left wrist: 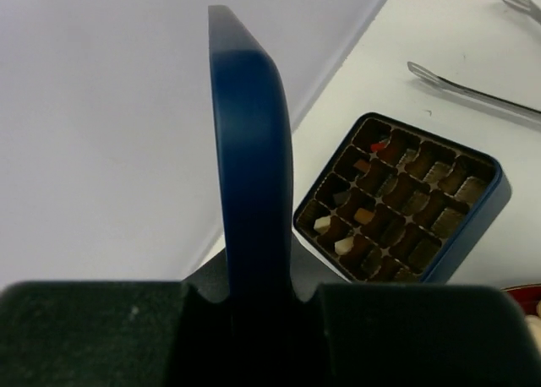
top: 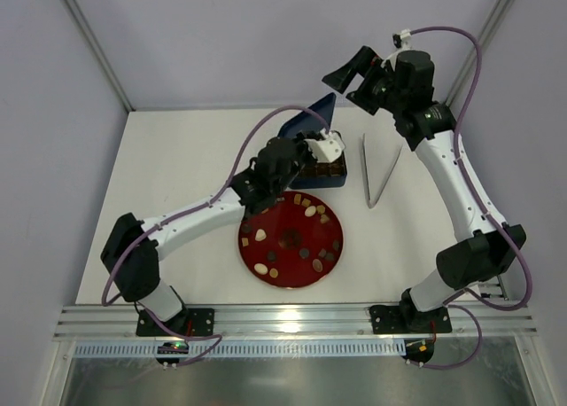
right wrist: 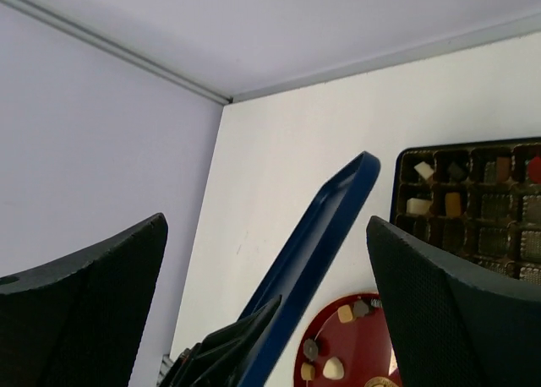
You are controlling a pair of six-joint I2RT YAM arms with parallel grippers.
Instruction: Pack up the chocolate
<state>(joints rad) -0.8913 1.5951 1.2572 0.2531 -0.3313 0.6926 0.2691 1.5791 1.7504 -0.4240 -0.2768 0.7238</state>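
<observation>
Left fingers gripping flat dark-blue lid upright, right fingers hanging open; few bite-sized chocolates sitting in gridded blue tin, most lying on round red plate.

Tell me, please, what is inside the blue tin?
A gridded insert holding a few chocolate pieces: cream, light brown, one red. From above, the left gripper, shut on the lid, covers part of the tin.
</observation>
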